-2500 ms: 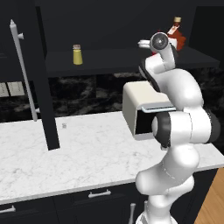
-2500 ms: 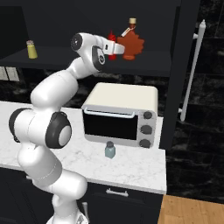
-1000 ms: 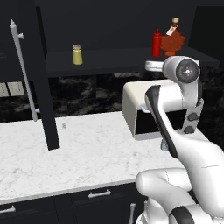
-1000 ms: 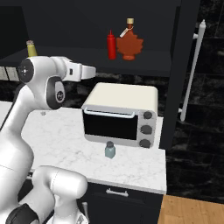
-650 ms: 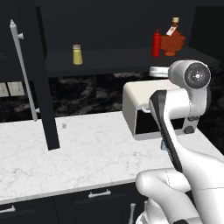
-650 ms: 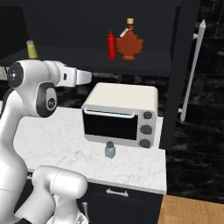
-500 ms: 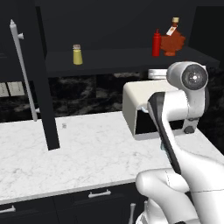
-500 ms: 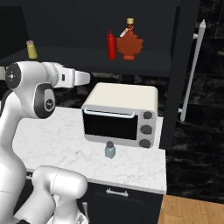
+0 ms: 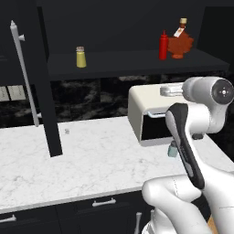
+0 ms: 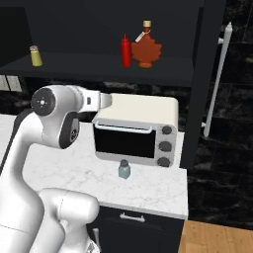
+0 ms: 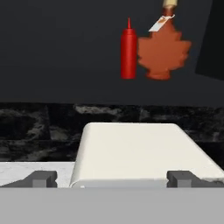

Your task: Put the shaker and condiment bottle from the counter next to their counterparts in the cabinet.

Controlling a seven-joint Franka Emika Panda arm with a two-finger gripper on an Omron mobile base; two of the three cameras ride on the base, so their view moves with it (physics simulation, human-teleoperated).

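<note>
The red condiment bottle [image 9: 163, 45] stands upright on the cabinet shelf [image 9: 123, 61], close beside the brown leaf-shaped bottle [image 9: 179, 44]. Both bottles show higher up in the hand view, the condiment bottle [image 11: 128, 52] left of the brown one [image 11: 164, 50]. The pale shaker [image 10: 124, 169] sits on the counter [image 9: 91, 160] in front of the toaster oven. A yellow shaker [image 9: 81, 57] stands further left on the shelf. My gripper [image 11: 111, 179] hovers in front of the toaster oven's top, below the shelf, open and holding nothing, its fingertips [image 11: 43, 178] far apart.
A cream toaster oven [image 10: 136, 126] stands on the counter's right end under the shelf. An open cabinet door with a silver bar handle [image 9: 23, 75] hangs at the left; another door and handle [image 10: 217, 79] stand at the right. My own arm hides part of the counter.
My gripper has drawn back and down from the shelf, leaving the red bottle standing beside the brown one. Over the last second the arm has clearly moved down.
</note>
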